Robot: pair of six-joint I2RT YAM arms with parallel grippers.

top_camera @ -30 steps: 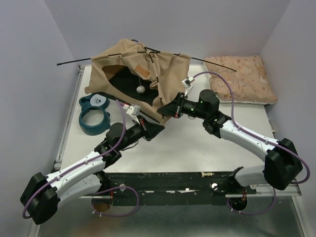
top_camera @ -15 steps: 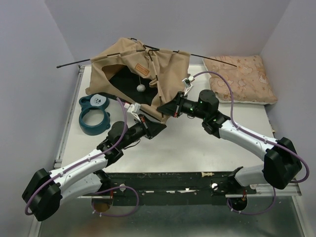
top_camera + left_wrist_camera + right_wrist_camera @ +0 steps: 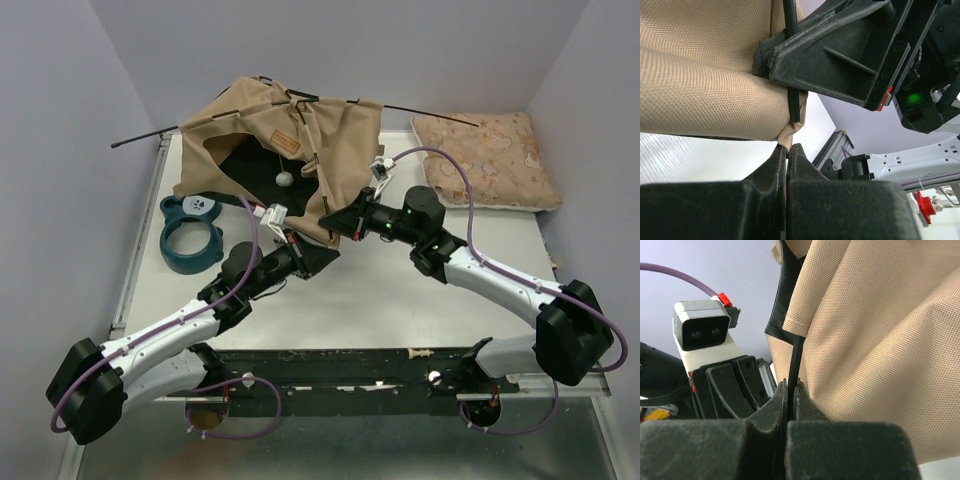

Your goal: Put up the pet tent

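Together, the left tool (image 3: 786, 152) pinches a corner of the pet tent (image 3: 700, 75) while the right tool (image 3: 791, 390) clamps its pole (image 3: 796, 360).

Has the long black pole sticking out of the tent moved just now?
Yes. The pole swung: its right tip went toward the far edge of the pink cushion.

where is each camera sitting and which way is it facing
Top external: fixed above and behind the arms' bases, looking down on the white table, tan fabric pet tent and pink patterned cushion; both arms show whole.
Right wrist: on the right arm, looking along its fingers; right gripper shut on the tent's thin black pole, the left arm's white camera block beyond.
Left wrist: on the left arm, looking along its fingers; left gripper pinches the tent's lower corner, the right gripper above.
Shared: both wrist views show the pole and tan fabric.
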